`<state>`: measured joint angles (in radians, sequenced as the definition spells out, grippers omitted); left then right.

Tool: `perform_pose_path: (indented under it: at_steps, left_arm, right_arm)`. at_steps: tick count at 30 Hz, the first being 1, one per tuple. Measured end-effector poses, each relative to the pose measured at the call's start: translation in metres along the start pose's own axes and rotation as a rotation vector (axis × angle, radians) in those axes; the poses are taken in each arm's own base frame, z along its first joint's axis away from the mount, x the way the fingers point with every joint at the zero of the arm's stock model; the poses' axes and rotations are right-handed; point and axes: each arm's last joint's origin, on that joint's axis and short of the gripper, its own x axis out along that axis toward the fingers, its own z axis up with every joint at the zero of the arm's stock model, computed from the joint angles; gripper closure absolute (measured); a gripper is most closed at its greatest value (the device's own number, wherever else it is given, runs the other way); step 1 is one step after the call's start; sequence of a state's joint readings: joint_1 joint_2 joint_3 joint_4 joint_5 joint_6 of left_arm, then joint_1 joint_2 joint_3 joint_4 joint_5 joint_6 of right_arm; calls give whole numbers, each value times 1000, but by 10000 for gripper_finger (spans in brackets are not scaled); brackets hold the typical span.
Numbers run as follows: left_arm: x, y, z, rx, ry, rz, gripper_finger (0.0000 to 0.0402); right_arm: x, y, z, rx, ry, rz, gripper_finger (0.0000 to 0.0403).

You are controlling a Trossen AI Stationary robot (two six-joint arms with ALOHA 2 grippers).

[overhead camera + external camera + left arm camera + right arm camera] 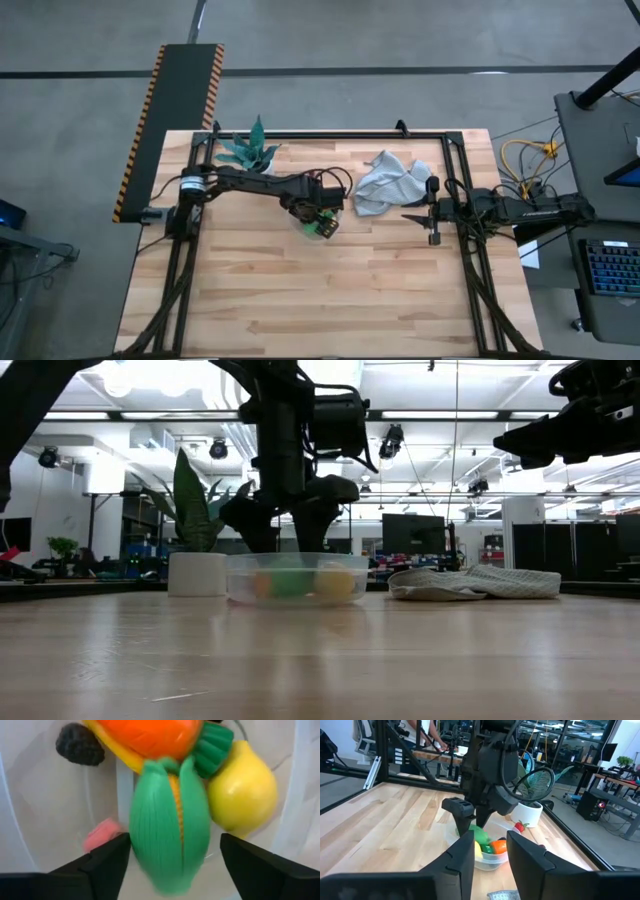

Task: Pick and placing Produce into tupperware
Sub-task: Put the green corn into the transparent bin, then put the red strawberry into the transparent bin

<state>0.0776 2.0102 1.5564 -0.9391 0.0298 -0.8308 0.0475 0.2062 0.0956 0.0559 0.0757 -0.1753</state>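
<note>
The produce, small toy fruits and vegetables in green, orange, yellow, pink and dark brown, lies inside the small round clear plastic tupperware tub (318,222) near the middle of the wooden counter (330,290). A green-husked toy corn cob (169,827) sits between the left gripper (172,855) fingers (107,860), which stand apart on either side of it without touching it. Just beside the corn in the tub are a yellow lemon (245,792), an orange piece (150,735), a pink piece (102,834) and a dark brown piece (80,744). The left gripper hangs directly over the tub, fingers pointing down into it. A small red piece (520,826) lies on the counter just beside the tub, toward the teal-leaved plant in a white pot (250,150). A crumpled grey-blue cloth (390,180) lies near the tub on the other side. The right gripper (412,217) hovers beyond the cloth, well apart from the tub, its fingers slightly apart and empty.
</note>
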Motion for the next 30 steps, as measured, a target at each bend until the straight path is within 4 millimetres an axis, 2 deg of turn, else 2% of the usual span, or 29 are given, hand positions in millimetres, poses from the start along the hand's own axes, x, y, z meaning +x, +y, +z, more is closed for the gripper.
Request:
perform_pose_path:
  at_steps: [6,10,14,20,25,30]
  left_arm:
    - [-1,-2,0,-3,20,-40,96]
    - [-17,-9,2,40,-13,-77,95]
    - [-48,-14,6,193,-123,-110,101]
    - [-92,-6,4,438,-374,29,117]
    - [-131,-4,-12,528,-570,146,119]
    - [-176,-5,-38,639,-784,236,119]
  right_arm:
    - [0,0,0,0,0,0,292]
    - [0,0,0,0,0,0,292]
    - [0,0,0,-9,0,-1,296]
    - [0,0,1,-2,-9,-6,294]
    - [0,0,1,16,-11,-6,298]
    - [-1,-1,6,30,-25,-8,303]
